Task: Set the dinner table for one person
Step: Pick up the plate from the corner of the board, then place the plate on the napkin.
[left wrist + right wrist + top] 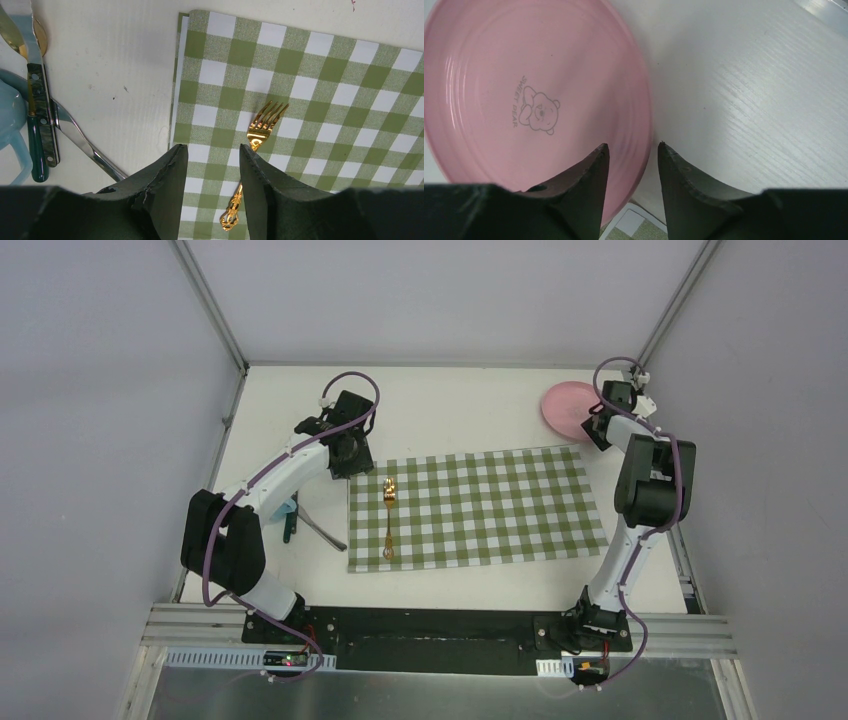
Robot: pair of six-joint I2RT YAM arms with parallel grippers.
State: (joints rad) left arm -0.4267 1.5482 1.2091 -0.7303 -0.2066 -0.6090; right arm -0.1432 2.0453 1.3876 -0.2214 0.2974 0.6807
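The dinner table (450,405) is a broad white top. A green-and-white checked cloth (480,508) lies in its middle, and a gold fork (388,518) lies on the cloth's left part. My left gripper (348,458) hangs over the cloth's far left corner. In the left wrist view it (212,150) stands open and empty, with the fork (262,127) flat on the cloth and passing under the right finger. A pink plate (524,85) sits at the far right. My right gripper (631,147) is open and straddles its rim, one finger over the plate and one over the table.
Left of the cloth lie a green-handled knife (37,110), a silver utensil handle (82,145), a gold spoon (15,37) and a light blue mug (10,125). In the top view the mug (281,508) sits beside my left arm. Aluminium rails edge the table.
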